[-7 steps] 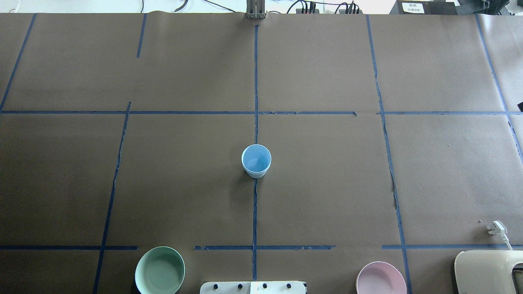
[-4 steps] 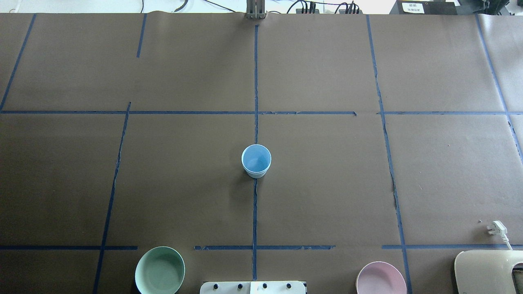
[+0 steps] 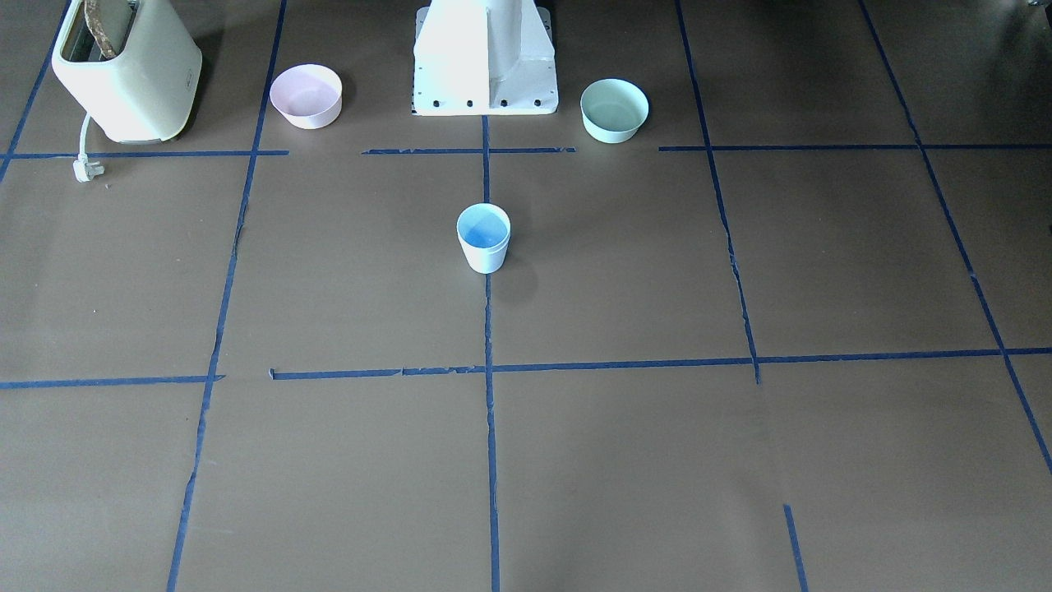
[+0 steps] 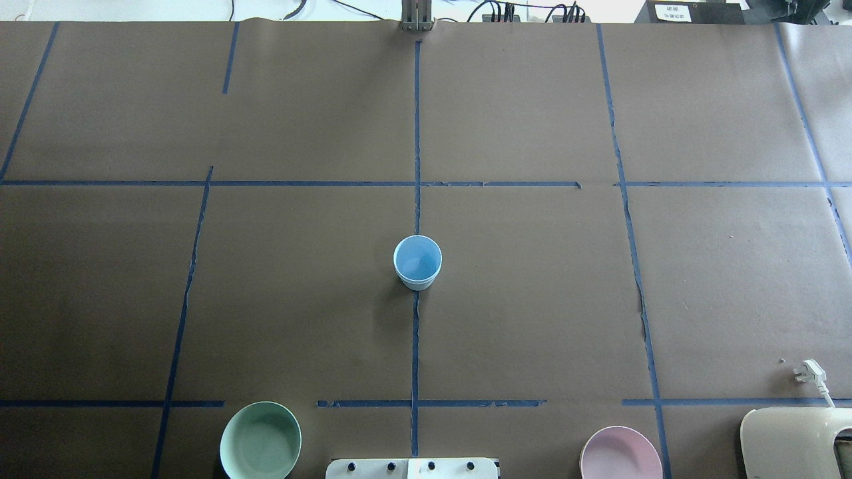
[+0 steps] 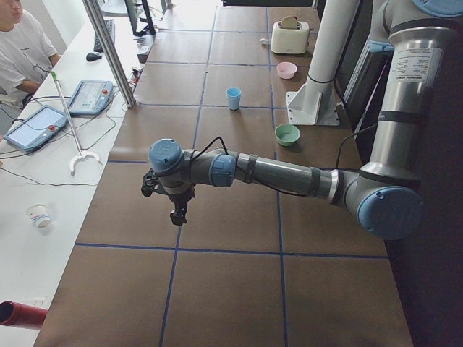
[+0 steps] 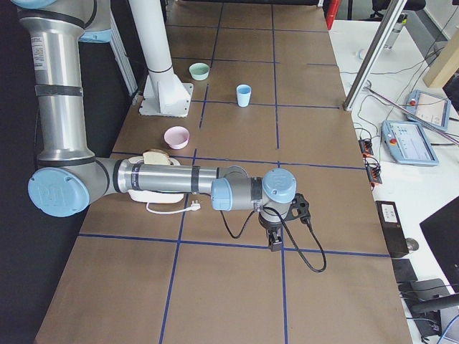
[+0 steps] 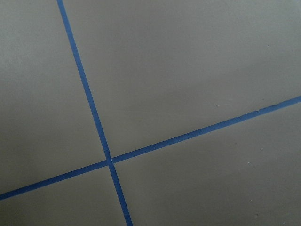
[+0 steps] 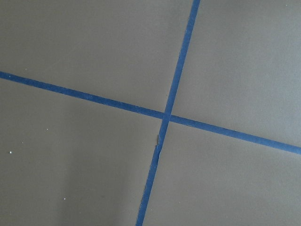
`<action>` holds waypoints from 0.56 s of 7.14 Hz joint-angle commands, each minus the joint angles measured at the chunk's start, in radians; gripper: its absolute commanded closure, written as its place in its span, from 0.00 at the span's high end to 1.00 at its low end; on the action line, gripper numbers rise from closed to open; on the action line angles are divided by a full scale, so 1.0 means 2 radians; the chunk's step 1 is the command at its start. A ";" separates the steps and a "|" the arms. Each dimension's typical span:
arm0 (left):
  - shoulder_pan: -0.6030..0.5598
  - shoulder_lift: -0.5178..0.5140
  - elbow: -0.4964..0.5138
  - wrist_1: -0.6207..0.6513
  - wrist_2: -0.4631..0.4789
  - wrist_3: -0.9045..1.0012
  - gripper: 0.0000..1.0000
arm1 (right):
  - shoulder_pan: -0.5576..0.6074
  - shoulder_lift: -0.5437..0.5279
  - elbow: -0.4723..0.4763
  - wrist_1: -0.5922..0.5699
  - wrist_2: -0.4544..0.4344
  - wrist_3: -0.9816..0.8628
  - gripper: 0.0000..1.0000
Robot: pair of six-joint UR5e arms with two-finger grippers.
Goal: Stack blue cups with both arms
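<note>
Overhead exterior view shows a single blue cup standing upright, mouth up, on the centre tape line of the table, well apart from all other items. No second cup stands separately in any view. A faint second edge low on the cup wall suggests two cups nested, but this cannot be confirmed. On that basis, the stacking step is judged either complete or waiting on a cup that is out of view. Both arms are far from the cup. The left arm reaches over the table end on the robot's left, with the left gripper pointing down above bare paper. The right arm does the same at the opposite end, with the right gripper also pointing down. Each gripper shows only in a side view, and the wrist cameras show only paper and a tape cross. Whether the jaws are released or clenched therefore cannot be told; no object is seen at either one. Any further move calls for a long traverse inward to the table centre, then a vertical descent over the cup rim. The mint-green bowl and pink bowl flank the white pedestal, off the direct path. The toaster and its plug lie below the right forearm, so height there should be kept.
</note>
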 commanded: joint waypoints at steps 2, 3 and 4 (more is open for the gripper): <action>-0.011 -0.004 0.011 0.015 0.014 0.034 1.00 | -0.001 -0.001 0.000 0.001 0.002 0.001 1.00; -0.011 -0.005 0.007 0.017 0.013 0.031 1.00 | -0.001 0.000 0.003 -0.002 0.005 0.002 1.00; -0.011 -0.010 0.004 0.027 0.013 0.025 1.00 | -0.001 0.000 0.003 -0.002 0.008 0.002 1.00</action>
